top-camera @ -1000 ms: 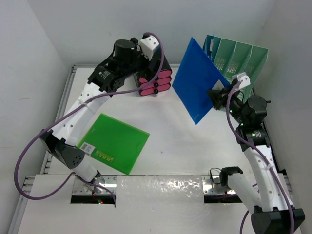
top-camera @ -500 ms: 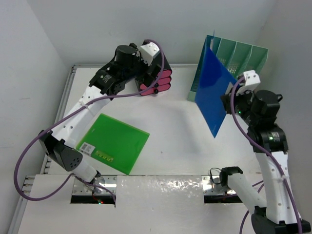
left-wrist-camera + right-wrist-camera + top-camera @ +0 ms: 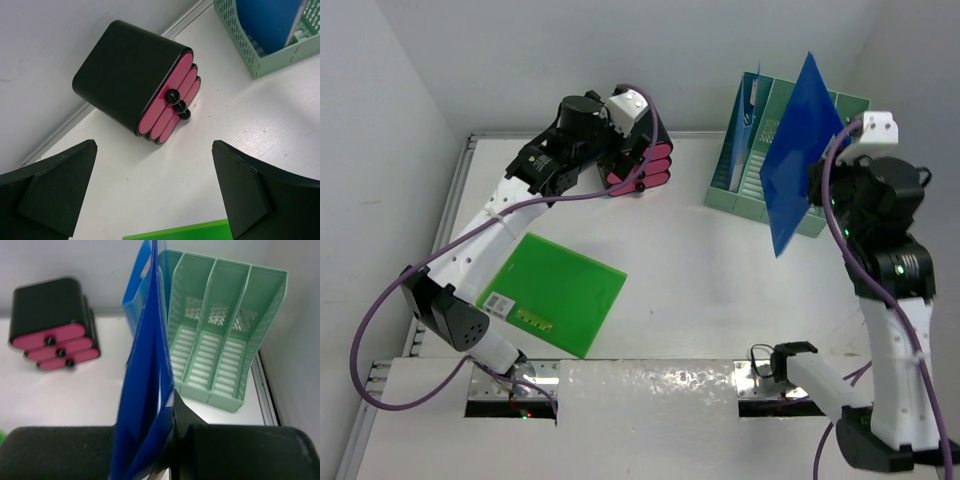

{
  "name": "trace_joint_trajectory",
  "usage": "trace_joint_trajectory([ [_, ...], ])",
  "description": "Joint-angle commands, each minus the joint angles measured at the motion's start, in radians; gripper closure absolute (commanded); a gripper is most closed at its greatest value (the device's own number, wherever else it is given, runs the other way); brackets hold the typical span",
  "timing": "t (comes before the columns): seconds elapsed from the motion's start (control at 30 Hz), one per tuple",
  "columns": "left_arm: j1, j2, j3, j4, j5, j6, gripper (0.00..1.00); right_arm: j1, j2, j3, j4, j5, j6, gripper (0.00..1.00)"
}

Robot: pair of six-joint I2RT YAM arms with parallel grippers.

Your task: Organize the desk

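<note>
Moved since before: the blue folder (image 3: pixel 798 150) went up and toward the far right, and turned from slanted to nearly upright; the right arm rose with it. The left arm almost did not change place.
Right gripper: the right gripper (image 3: pixel 817 185) is closed tight on the lower edge of the blue folder, which stands edge-on between its jaws in the wrist view.
Left gripper: the left gripper (image 3: pixel 155 190) has its jaws fully apart and holds nothing; it hovers near the drawer unit (image 3: pixel 125 75) without touching it.
Desk: the desk (image 3: pixel 700 290) is the white tabletop under both arms and carries all the items.
Already done: a second blue folder (image 3: pixel 270 22) stands in the end slot of the file rack (image 3: pixel 740 185), on the side nearest the drawer unit. The drawer unit sits at the far edge, near the wall.
In hand: the held folder hangs above the rack, not yet inside any slot; the three other slots look empty in the right wrist view.
Still left: the green folder (image 3: pixel 555 290) lies flat on the near left part of the desk, well apart from the rack.
Progress: I judge about the middle, with one folder filed, one in the air and one waiting.
</note>
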Motion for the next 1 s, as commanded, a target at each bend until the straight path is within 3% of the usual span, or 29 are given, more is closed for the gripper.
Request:
trace_joint_trajectory([
  [0.0,0.005,-0.035,-0.008,0.048,-0.030,0.008,0.00,0.000,0.104,-0.017,0.297,0.134,0.079,1.00],
  [0.13,0.007,-0.040,-0.017,0.048,-0.045,0.008,0.00,0.000,0.150,-0.138,0.556,0.246,0.139,1.00],
  [0.27,0.007,-0.044,-0.027,0.049,-0.056,0.018,0.00,0.003,0.227,-0.148,0.677,0.217,0.168,1.00],
  [0.73,0.024,-0.012,-0.038,0.065,-0.067,0.021,0.01,0.008,0.466,-0.040,0.751,0.392,0.090,1.00],
  [0.97,0.025,-0.004,-0.040,0.063,-0.078,0.031,0.00,0.015,0.572,-0.073,0.970,0.272,0.059,1.00],
])
